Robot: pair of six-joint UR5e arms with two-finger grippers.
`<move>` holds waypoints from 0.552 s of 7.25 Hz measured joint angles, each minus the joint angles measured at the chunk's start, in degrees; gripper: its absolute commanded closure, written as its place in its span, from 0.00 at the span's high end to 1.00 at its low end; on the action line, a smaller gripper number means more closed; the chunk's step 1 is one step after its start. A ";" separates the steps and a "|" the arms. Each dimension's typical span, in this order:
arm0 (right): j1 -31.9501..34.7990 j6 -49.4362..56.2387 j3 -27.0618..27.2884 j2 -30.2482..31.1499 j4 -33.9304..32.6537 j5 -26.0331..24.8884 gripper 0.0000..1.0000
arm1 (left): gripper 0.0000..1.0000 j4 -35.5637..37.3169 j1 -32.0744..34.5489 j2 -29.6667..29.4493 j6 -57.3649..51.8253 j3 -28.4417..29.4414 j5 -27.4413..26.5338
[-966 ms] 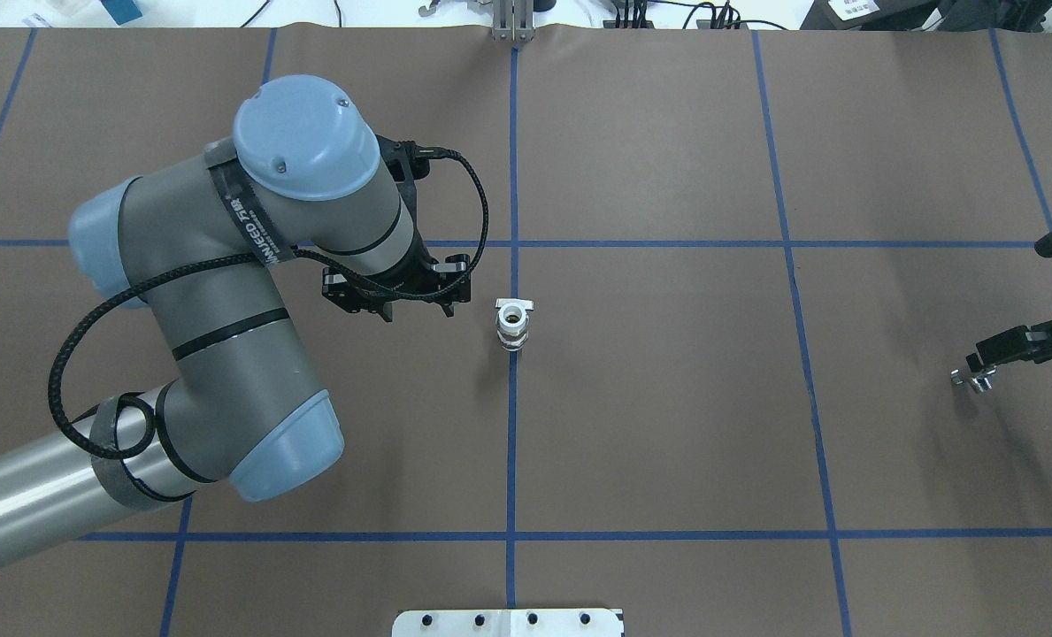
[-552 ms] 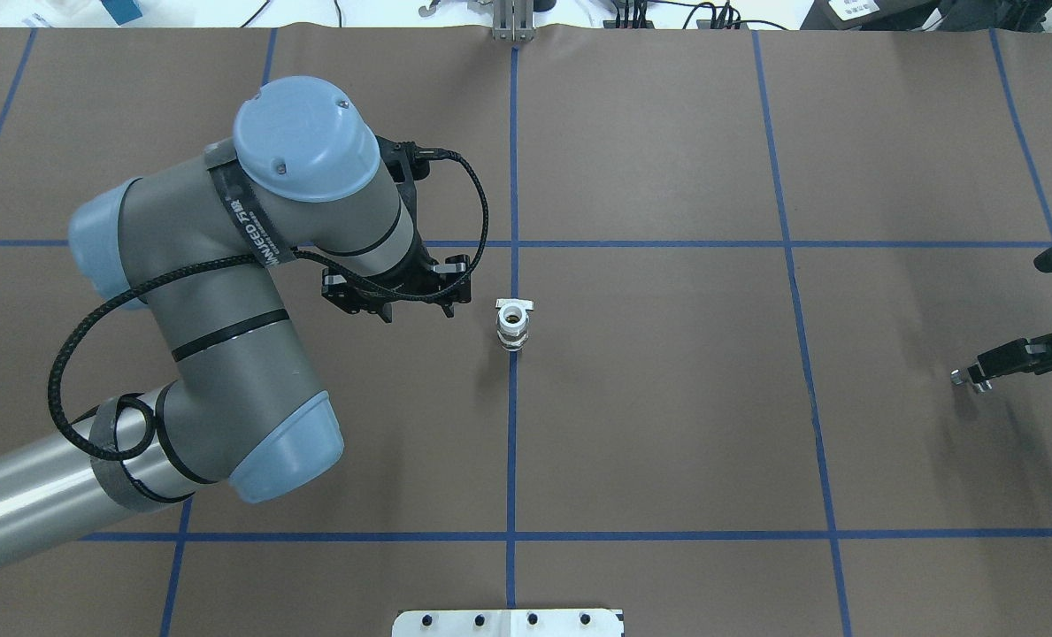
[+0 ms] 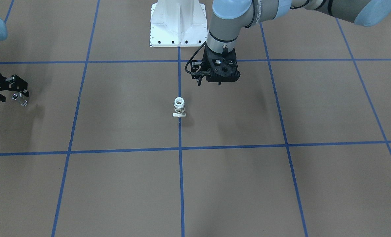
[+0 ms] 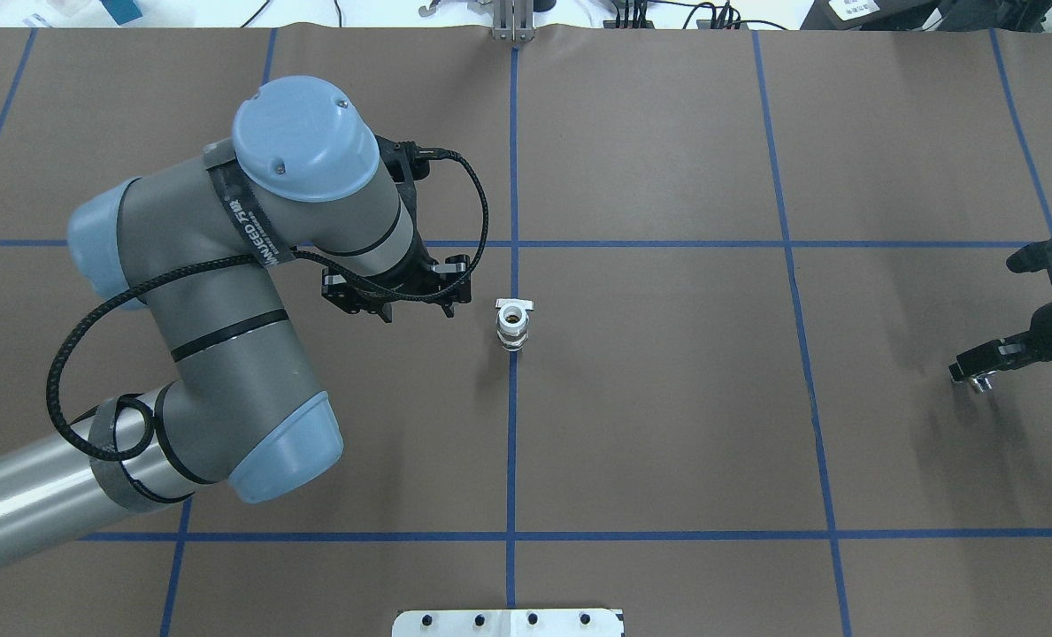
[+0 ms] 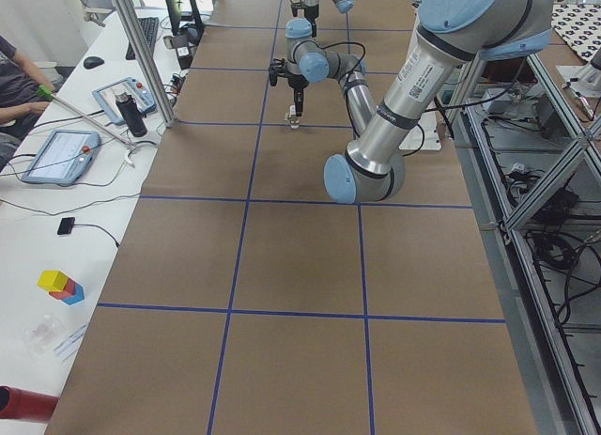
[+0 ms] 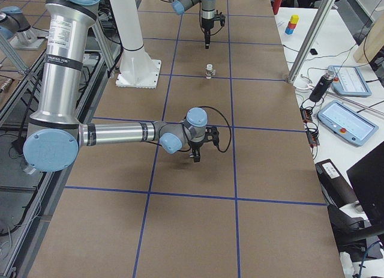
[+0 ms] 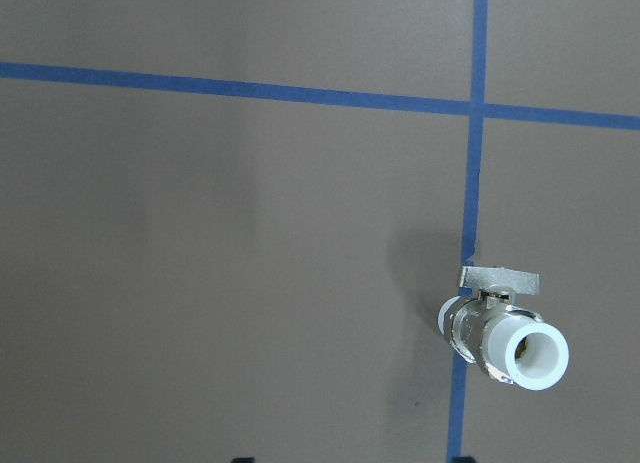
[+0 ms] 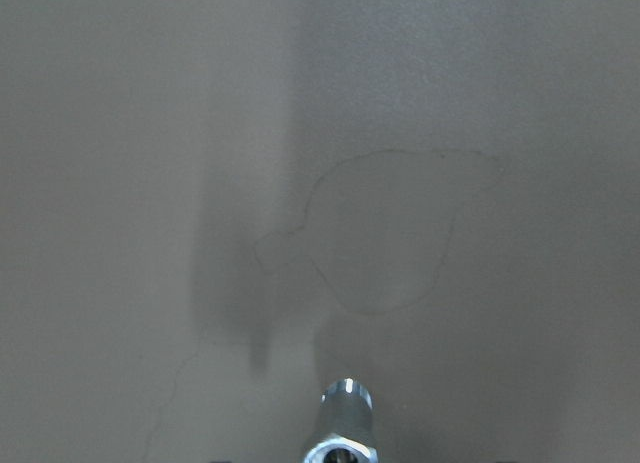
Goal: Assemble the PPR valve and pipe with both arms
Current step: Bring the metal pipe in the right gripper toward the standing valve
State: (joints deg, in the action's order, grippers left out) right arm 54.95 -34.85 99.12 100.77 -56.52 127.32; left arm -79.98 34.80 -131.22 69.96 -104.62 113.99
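The PPR valve [image 4: 513, 325] with white ring ends and a flat handle lies on the brown table at the centre tape line; it also shows in the front view [image 3: 179, 107] and the left wrist view [image 7: 505, 338]. My left gripper [image 4: 417, 312] is open and empty, hovering just to the valve's left [image 3: 209, 84]. My right gripper [image 4: 977, 375] at the table's far right is still wide open over the shiny pipe [image 4: 983, 383] and is starting to close. The pipe sits at the bottom of the right wrist view [image 8: 345, 423].
Blue tape lines [image 4: 514, 442] divide the brown table cover. The white robot base plate [image 3: 177, 23] stands at the robot's side of the table. Tablets [image 6: 345, 119] and coloured blocks [image 5: 61, 285] lie on side benches beyond the table ends.
My right gripper has started to close its fingers around the pipe and its wrist has turned and shifted a little inward. The left arm and the valve have not moved.
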 measured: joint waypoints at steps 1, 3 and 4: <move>-0.23 0.14 0.06 0.04 0.01 -0.45 0.43 | 0.73 0.00 0.00 0.00 0.00 0.02 -0.02; -0.28 0.27 0.33 0.28 0.01 -0.59 0.00 | 0.73 -0.01 0.00 0.00 0.06 0.02 -0.06; -0.25 0.29 0.64 0.47 0.01 -0.61 0.00 | 0.73 -0.05 0.00 0.00 0.08 0.03 -0.03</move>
State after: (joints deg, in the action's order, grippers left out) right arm 54.70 -34.56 99.76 101.24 -56.51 126.71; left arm -80.04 34.80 -131.22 70.04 -104.59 113.96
